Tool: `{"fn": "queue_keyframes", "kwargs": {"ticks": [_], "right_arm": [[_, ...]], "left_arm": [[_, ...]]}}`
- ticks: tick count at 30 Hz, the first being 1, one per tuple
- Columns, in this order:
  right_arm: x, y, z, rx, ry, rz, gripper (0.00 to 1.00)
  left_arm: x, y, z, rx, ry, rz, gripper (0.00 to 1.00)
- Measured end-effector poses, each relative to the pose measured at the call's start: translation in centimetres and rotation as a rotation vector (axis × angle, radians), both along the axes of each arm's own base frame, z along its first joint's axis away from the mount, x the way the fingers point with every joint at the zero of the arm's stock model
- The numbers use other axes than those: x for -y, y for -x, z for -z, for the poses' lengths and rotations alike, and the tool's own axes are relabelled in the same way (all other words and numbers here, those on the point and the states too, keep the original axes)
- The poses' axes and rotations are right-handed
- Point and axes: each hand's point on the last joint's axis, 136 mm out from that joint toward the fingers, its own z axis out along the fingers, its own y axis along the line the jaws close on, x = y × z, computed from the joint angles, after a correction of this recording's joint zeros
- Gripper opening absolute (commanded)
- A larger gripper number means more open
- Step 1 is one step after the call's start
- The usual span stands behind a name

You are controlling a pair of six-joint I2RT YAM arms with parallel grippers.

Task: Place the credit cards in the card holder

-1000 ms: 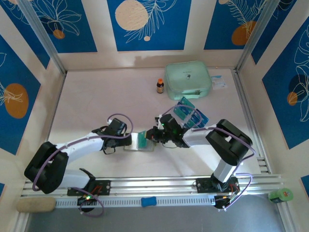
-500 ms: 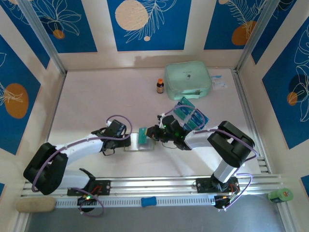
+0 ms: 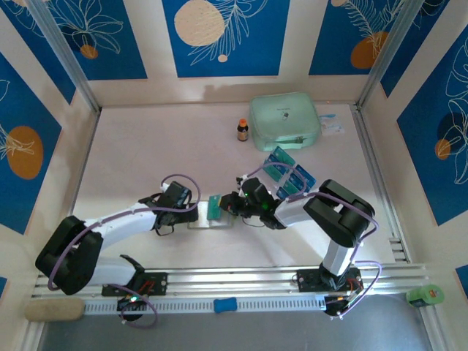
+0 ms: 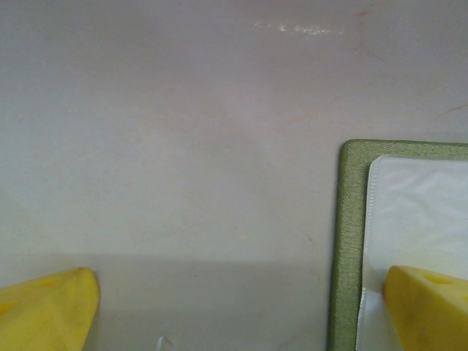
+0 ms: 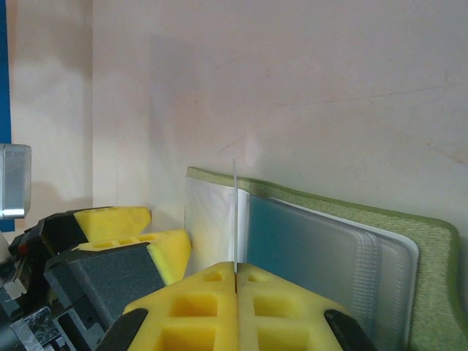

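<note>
The olive-green card holder (image 3: 221,222) lies open on the table between the two arms, its pale clear pockets facing up (image 5: 431,241). A teal card shows inside one pocket (image 5: 307,241). My right gripper (image 5: 235,272) is shut on a credit card (image 5: 235,212), seen edge-on and standing at the pocket's opening; from above it is a teal strip (image 3: 214,207). My left gripper (image 4: 238,311) is open, with one yellow fingertip (image 4: 431,307) resting on the holder's pale inside (image 4: 417,212) near its green edge. More credit cards (image 3: 289,172) lie fanned behind the right arm.
A large mint-green zip case (image 3: 284,121) sits at the back, with a small brown bottle (image 3: 243,130) to its left and a clear packet (image 3: 330,124) to its right. Metal rails (image 3: 241,281) run along the near edge. Blue patterned walls enclose the table.
My right gripper has shifted slightly left with the card, which now stands more on edge over the holder. The left arm has not moved.
</note>
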Motion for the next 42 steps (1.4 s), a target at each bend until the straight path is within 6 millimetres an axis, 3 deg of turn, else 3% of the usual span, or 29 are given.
{"fn": "queue_keyframes", "kwargs": {"ticks": [42], "right_arm": [[-0.9, 1.7, 1.4, -0.042, -0.008, -0.016, 0.0]], "left_arm": [[0.0, 0.0, 0.0, 0.0, -0.001, 0.001, 1.0]]}}
